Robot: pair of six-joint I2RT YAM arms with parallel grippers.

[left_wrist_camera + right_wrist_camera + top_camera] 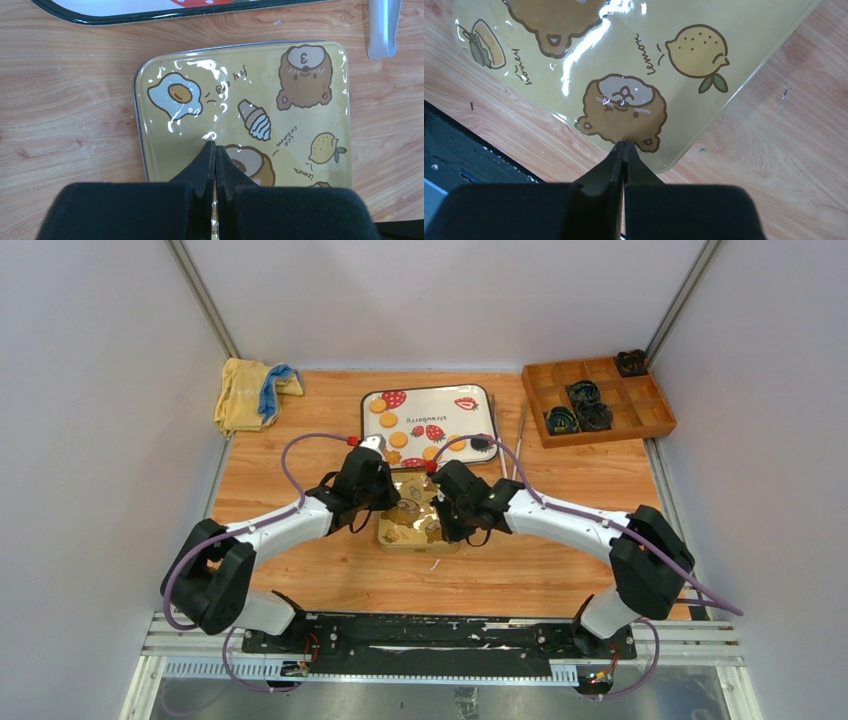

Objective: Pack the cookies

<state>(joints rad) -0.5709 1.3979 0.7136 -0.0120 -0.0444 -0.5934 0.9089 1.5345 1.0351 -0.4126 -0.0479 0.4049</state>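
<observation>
Several golden-orange cookies (388,420) and one black cookie (480,443) lie on the white strawberry-print tray (430,389) at the back middle. A flat yellow tin with cartoon prints (415,532) lies on the table in front of the tray. It also shows in the left wrist view (240,90) and the right wrist view (724,30). My left gripper (395,502) (215,145) is shut over the tin, with nothing between its fingers. My right gripper (437,508) (624,144) is shut at the tin's near edge, its tips at the lid.
A wooden compartment box (640,418) with black items stands at the back right. A yellow and blue cloth (250,392) lies at the back left. Thin metal tongs (520,440) lie right of the tray. The tray's dark rim (150,16) is just beyond the tin.
</observation>
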